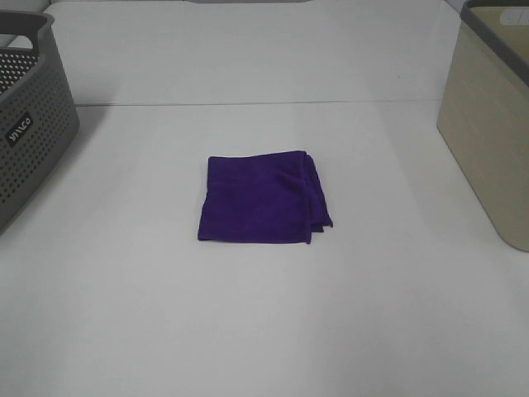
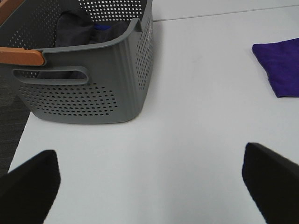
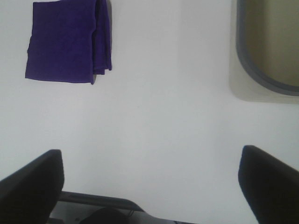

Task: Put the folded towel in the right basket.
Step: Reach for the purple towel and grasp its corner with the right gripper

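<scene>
The folded purple towel (image 1: 263, 198) lies flat in the middle of the white table; it also shows in the left wrist view (image 2: 280, 65) and the right wrist view (image 3: 69, 41). The right basket (image 1: 489, 124) is beige with a grey rim and stands at the table's right edge; its rim shows in the right wrist view (image 3: 247, 60). Neither gripper shows in the exterior high view. My left gripper (image 2: 152, 184) is open and empty over bare table near the grey basket. My right gripper (image 3: 152, 179) is open and empty, near the table's front, between towel and beige basket.
A grey perforated basket (image 1: 29, 116) stands at the table's left edge; in the left wrist view (image 2: 88, 79) it holds dark cloth and has an orange-brown handle. The table's front edge shows in the right wrist view (image 3: 93, 200).
</scene>
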You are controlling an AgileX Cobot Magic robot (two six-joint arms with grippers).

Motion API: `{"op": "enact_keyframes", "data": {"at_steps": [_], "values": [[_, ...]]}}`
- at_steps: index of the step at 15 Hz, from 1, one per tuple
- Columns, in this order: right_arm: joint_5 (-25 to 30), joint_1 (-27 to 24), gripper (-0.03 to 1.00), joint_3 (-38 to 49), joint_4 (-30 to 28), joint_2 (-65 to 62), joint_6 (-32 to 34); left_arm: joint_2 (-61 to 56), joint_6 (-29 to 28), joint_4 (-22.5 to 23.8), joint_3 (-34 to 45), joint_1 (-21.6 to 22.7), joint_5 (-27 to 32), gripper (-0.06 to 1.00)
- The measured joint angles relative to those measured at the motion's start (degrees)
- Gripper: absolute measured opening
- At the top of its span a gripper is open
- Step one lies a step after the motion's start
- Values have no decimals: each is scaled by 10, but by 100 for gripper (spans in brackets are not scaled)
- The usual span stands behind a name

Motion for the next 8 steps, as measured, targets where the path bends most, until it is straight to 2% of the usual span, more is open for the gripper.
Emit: {"op": "enact_keyframes", "data": {"at_steps": [2,4,7,8], "values": [[-2,0,97,0,58,58,-6,0,0,0,0,0,0,99],[-33,7,97,0,121,118,-22,0,0,0,0,0,0,99],[-120,77,97,-1,147,229,-34,0,0,0,0,0,0,99],[-133,90,97,-1,148,247,-35,0,0,0,0,0,0,99]]}}
